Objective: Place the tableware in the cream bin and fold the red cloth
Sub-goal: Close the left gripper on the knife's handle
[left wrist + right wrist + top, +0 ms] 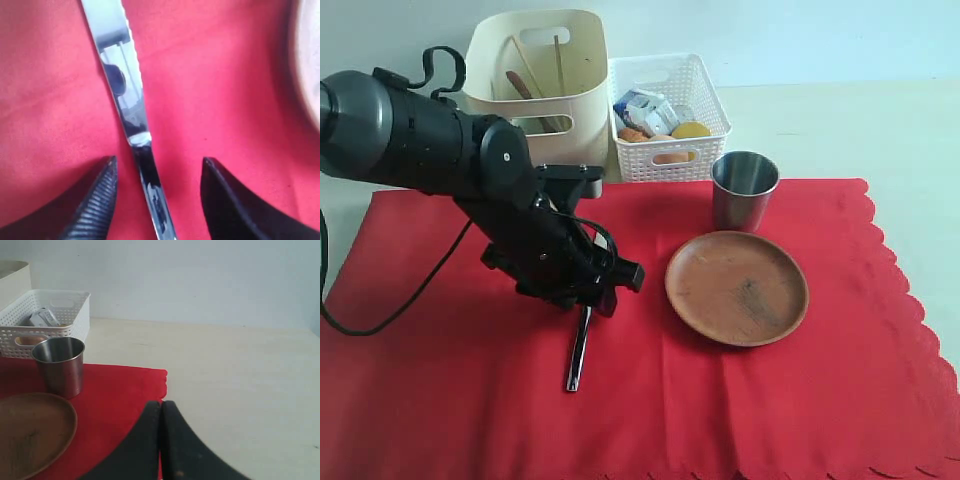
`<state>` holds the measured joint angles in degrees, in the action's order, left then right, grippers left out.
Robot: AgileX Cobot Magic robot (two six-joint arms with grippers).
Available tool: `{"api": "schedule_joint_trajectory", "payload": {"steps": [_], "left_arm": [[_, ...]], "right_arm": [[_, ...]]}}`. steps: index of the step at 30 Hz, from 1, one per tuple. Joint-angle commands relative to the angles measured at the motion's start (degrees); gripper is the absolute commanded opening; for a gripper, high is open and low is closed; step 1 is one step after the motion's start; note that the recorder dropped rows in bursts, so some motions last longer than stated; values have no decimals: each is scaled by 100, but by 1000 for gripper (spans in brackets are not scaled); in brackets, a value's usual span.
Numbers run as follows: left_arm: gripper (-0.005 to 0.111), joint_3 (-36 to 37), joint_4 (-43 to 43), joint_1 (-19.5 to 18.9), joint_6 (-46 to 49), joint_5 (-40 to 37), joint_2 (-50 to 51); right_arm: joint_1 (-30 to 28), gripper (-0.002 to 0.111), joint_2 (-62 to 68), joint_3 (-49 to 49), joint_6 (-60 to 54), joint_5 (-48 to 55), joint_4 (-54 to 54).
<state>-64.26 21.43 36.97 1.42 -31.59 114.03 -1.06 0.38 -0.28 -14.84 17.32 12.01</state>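
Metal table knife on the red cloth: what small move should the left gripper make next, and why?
Probably close the left gripper on the metal table knife: its open jaws straddle the knife, which lies untouched on the bright red cloth.

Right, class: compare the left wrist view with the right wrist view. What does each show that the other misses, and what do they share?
Only the left wrist view shows the metal table knife, lying between the spread jaws of the open left gripper. Only the right wrist view shows the steel cup, the round brown plate, the white lattice basket, a corner of the cream plastic bin, the bare pale table and the shut right gripper. Both show the bright red cloth.
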Motion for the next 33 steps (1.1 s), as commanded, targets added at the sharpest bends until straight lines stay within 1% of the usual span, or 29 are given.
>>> {"api": "schedule_joint_trajectory", "payload": {"steps": [1,4,8,10,18,28,30,31,33], "left_arm": [[48,-72,-330,29,-232,12,81],[48,-164,-906,29,-756,-183,81],[48,-331,-1474,89,-1143,-589,81],[48,-410,-1599,185,-1217,-679,81],[48,-452,-1688,460,-1473,-677,158],[48,-452,-1663,464,-1710,-639,397],[46,-452,-1663,464,-1780,-612,397],[43,-452,-1663,464,-1806,-583,397],[30,-452,-1663,464,-1809,-557,386]], "right_arm": [[-27,0,-38,28,-13,-63,-2],[-27,0,-38,28,-13,-63,-2],[-27,0,-38,28,-13,-63,-2],[-27,0,-38,28,-13,-63,-2],[-27,0,-38,28,-13,-63,-2],[-27,0,-38,28,-13,-63,-2],[-27,0,-38,28,-13,-63,-2],[-27,0,-38,28,-13,-63,-2],[-27,0,-38,28,-13,-63,-2]]}}
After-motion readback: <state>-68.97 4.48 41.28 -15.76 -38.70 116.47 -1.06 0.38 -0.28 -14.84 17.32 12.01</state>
